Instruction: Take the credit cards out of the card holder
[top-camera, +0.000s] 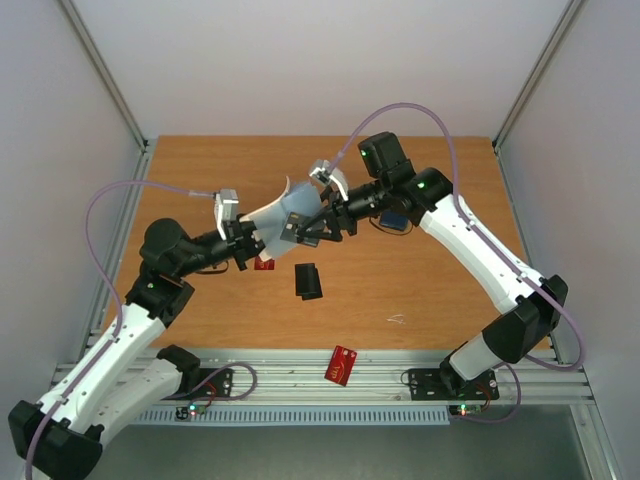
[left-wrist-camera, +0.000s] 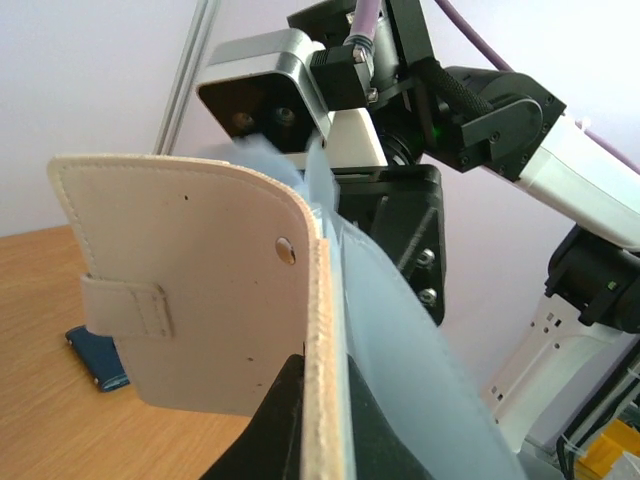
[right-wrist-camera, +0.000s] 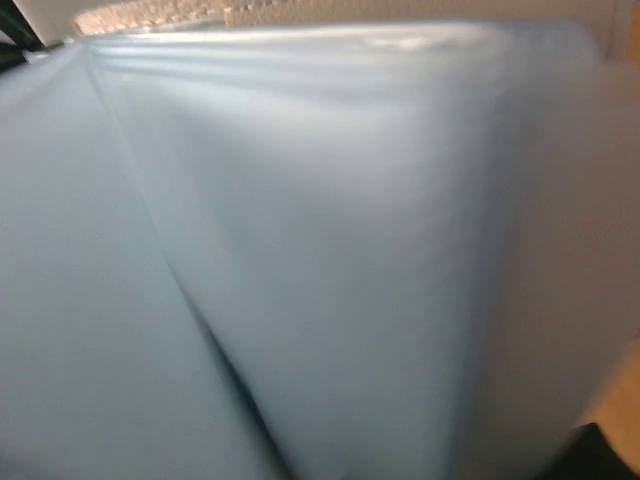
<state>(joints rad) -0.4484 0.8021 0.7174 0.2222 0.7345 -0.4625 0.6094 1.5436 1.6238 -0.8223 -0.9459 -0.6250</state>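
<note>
A card still to take out, holder (top-camera: 272, 215) held in the air

Left claw (top-camera: 243, 243) is closed on the holder's lower edge. The left wrist view shows a dark finger (left-wrist-camera: 285, 420) pressed against the beige cover, which stands upright above the desk (top-camera: 430, 290). It should keep that firm pinch low down, so the sleeves fan freely.

A red card (top-camera: 263, 263) lies on the desk just below this claw. The black card (top-camera: 308, 281) lies near it to the right, also on the desk. Both are apart from the holder.

The right claw (top-camera: 318, 228) is up against the sleeves from the other side. Its own camera shows only blurred grey-blue plastic, but it is still partly open, not pinching a sleeve.

The other red card (top-camera: 343, 364) rests on the near rail, off the wood. Three cards seem to be out, so the job looks nearly done.

What is left is to take out the dark card still at the sleeves, by the right claw. Each sleeve is best parted gently, since the film is limp and would buckle if shoved. Pulling should run along the sleeve mouth, away from the left claw.

The wallet (top-camera: 395, 220) lies behind the right arm and is best left alone.
</note>
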